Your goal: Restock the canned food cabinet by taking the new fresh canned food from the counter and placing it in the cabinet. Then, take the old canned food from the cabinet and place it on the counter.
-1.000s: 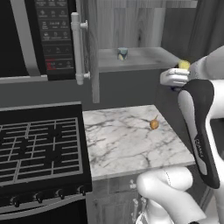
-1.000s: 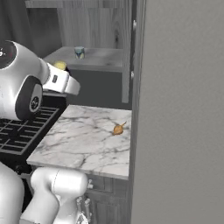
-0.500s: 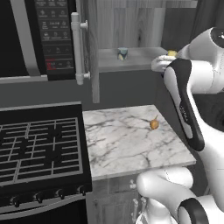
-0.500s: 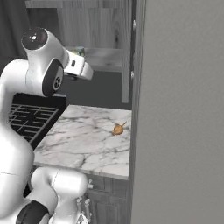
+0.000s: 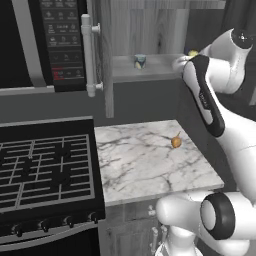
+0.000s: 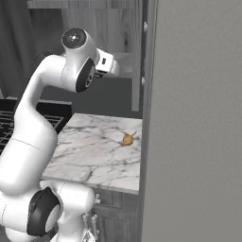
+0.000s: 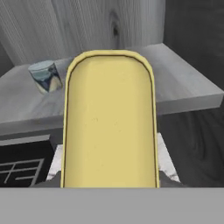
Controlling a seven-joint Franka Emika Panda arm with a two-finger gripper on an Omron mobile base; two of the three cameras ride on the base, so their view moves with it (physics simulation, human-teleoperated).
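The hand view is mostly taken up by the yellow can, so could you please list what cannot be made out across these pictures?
- Gripper fingertips: hand view, hidden behind the new fresh canned food.
- That can's label: only its yellow top faces the hand camera; the left base view shows a yellow sliver beyond the arm.
- Old canned food: label print too small in both views.
- Orange round thing on the counter: too small to identify.

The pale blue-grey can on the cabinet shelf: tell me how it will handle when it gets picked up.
The pale blue-grey can looks rigid, so it probably won't deform in a grip. It is short and squat, standing upright on the flat shelf, so tipping seems unlikely. Its round, smooth-looking side could slip or let it roll if knocked over.
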